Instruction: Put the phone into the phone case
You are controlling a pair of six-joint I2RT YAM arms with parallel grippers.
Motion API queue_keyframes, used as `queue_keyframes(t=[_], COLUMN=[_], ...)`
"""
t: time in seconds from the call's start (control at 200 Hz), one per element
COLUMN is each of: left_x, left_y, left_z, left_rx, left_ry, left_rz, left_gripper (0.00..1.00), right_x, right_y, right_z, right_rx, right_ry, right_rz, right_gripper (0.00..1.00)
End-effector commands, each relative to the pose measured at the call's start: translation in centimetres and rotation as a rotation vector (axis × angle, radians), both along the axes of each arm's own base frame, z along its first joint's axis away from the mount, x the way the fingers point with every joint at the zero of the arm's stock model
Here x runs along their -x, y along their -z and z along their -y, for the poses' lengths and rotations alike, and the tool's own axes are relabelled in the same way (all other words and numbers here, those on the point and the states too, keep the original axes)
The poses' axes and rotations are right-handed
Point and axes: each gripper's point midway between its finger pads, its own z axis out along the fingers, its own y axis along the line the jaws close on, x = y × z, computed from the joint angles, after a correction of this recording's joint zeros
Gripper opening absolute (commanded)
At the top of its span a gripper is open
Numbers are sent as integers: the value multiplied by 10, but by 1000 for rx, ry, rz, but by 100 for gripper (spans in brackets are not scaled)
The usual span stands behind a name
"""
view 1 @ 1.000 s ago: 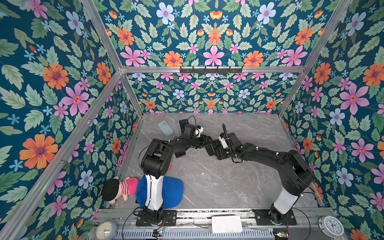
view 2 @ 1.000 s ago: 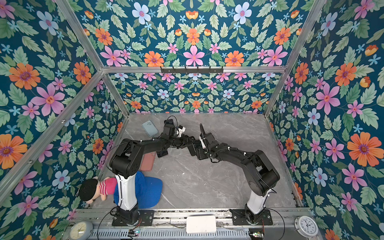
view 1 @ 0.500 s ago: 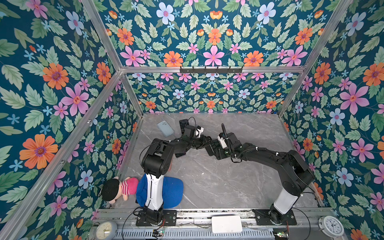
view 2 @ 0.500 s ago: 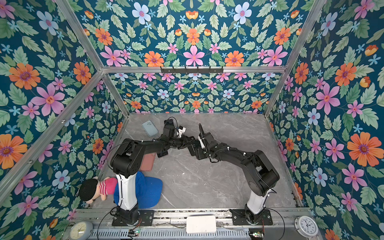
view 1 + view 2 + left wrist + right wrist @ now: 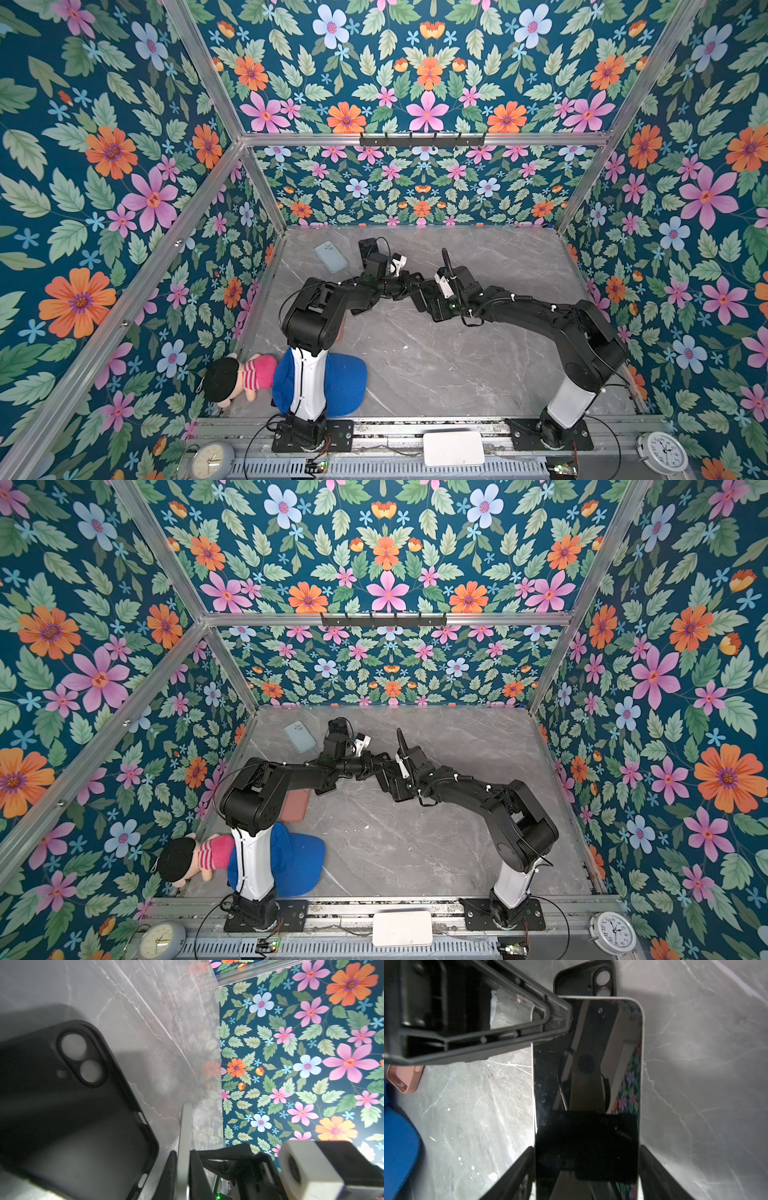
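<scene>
Tabletop [image 5: 415, 374], left gripper [image 5: 182, 1164] and right gripper [image 5: 586, 1167] pinching phone [image 5: 588, 1059], black case [image 5: 72, 1115] beyond, cap [image 5: 345, 386] aside

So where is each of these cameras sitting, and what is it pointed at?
Both top views: high over the arms' bases, looking down at the table; left arm and right arm show whole.
Left wrist: on the left arm, facing the black case; left gripper pinches the phone.
Right wrist: on the right arm, looks along the phone; right gripper spans it.
Shared: both wrist views show black case, phone and left gripper.
</scene>
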Motion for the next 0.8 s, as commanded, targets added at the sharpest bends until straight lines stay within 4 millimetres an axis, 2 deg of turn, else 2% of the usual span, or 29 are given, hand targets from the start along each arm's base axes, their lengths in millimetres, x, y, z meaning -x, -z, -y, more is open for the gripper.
queue_keyframes(t=[0.0, 0.29, 0.485, 0.505, 0.68, 0.795], left_x=[-3, -3, -5, -6, -11, -15], left_y=[-1, -8, -16, -18, -33, -43], left_z=[-2, -5, -7, -7, -11, -14], left_rx=[6, 47, 65, 70, 143, 204], left_ry=[-24, -51, -72, -79, -137, -174], left_rz=[10, 6, 9, 11, 10, 10], left_gripper=[10, 7, 6, 6, 6, 5], right_x=[-11, -8, -2, -1, 11, 18], right_y=[-12, -19, -29, -44, -66, -82], right_z=[-6, -1, 0, -1, -1, -5], right_rx=[-19, -5, -43, -72, -239, -449], right_ry=[-3, -2, 23, 31, 173, 255], right_rz=[65, 75, 58, 75, -25, -114], right_gripper=[64, 85, 91, 91, 90, 89])
